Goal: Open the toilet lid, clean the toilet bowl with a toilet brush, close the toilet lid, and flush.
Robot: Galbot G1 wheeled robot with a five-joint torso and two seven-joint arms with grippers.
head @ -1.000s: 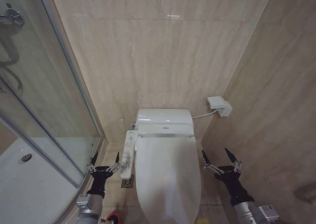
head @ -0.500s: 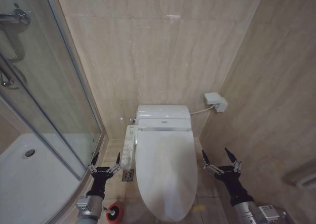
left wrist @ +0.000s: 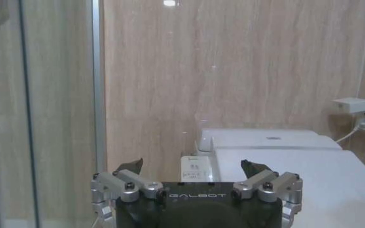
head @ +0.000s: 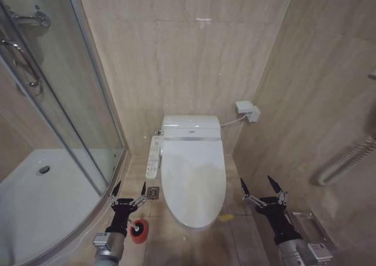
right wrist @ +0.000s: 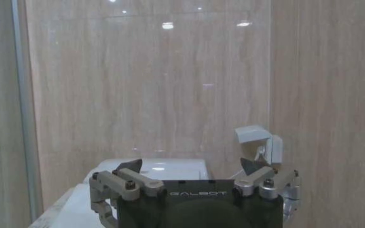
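As the view pulled back, toilet lid (head: 193, 181) stayed closed.

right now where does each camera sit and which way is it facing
Head view: up on the robot's head, facing forward and down at the shut lid, brush and both open claws, left, right.
Left wrist view: behind the left claw, facing the back wall past the lid.
Right wrist view: behind the right claw, facing the same wall.
All three share the wall socket.

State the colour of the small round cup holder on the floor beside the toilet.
The cup holder is red, best seen in the head view, just by the left gripper.
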